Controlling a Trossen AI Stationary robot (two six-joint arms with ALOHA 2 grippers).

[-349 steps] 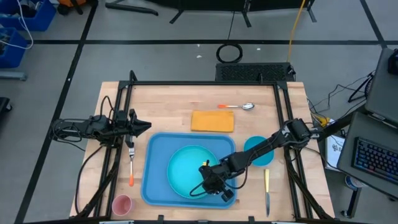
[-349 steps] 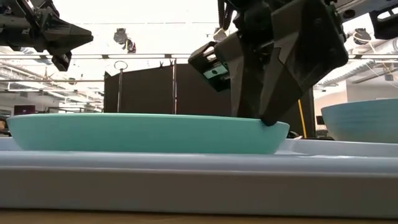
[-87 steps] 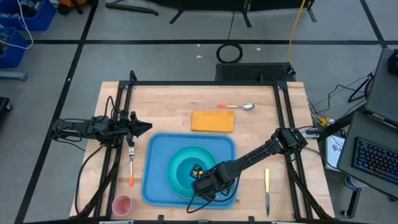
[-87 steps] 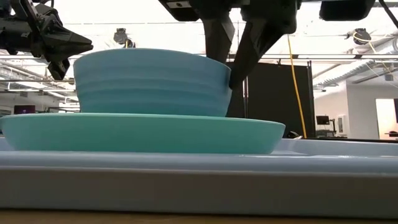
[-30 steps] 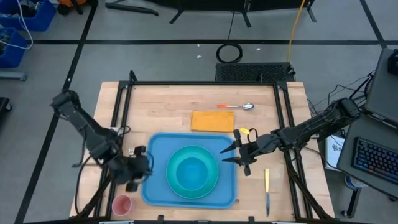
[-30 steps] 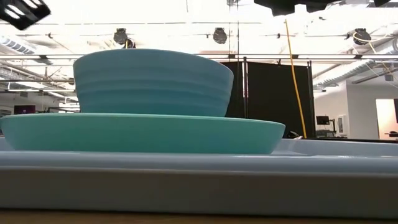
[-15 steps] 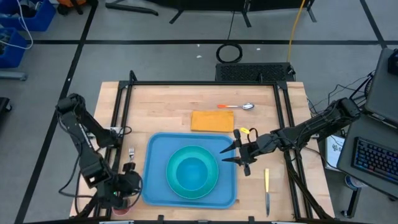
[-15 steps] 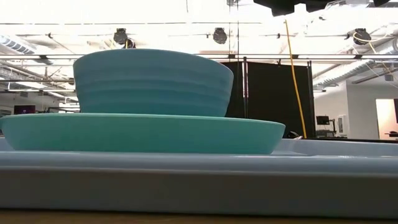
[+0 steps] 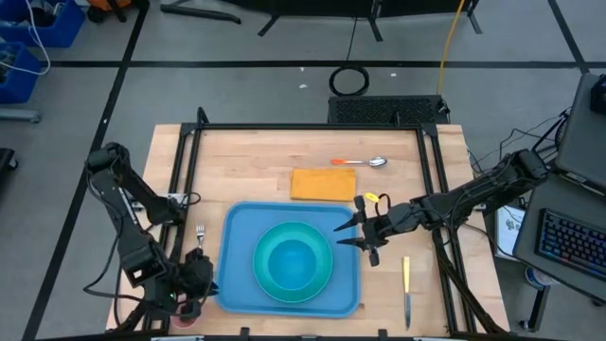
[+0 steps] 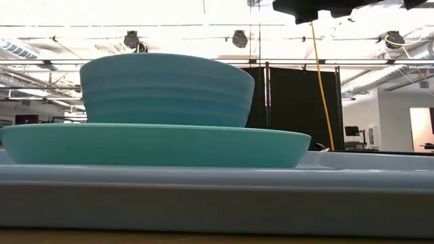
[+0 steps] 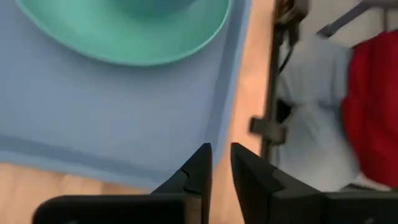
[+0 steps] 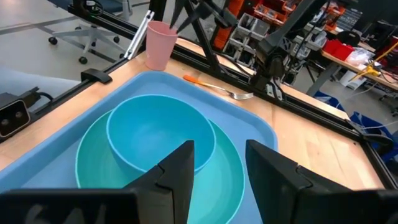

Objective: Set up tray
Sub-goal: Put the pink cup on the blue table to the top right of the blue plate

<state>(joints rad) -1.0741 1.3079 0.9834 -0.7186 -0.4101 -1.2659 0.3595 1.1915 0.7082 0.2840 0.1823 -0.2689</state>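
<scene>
Reaching down over the pink plastic cup (image 12: pixel 160 45), left gripper (image 9: pixel 192 289) jaws nearly closed on nothing; right gripper (image 9: pixel 358 233) withdrawn, jaws open, bowl and plate already on the large blue plastic tray (image 9: pixel 237 237) mid-desk.

1. The left gripper (image 11: pixel 219 163) hovers over the blue tray (image 11: pixel 93 118), fingers nearly together.
2. A turquoise plate (image 11: pixel 134 34) sits on the tray.
3. Wooden table (image 11: pixel 249 93) borders the tray's rim.
</scene>
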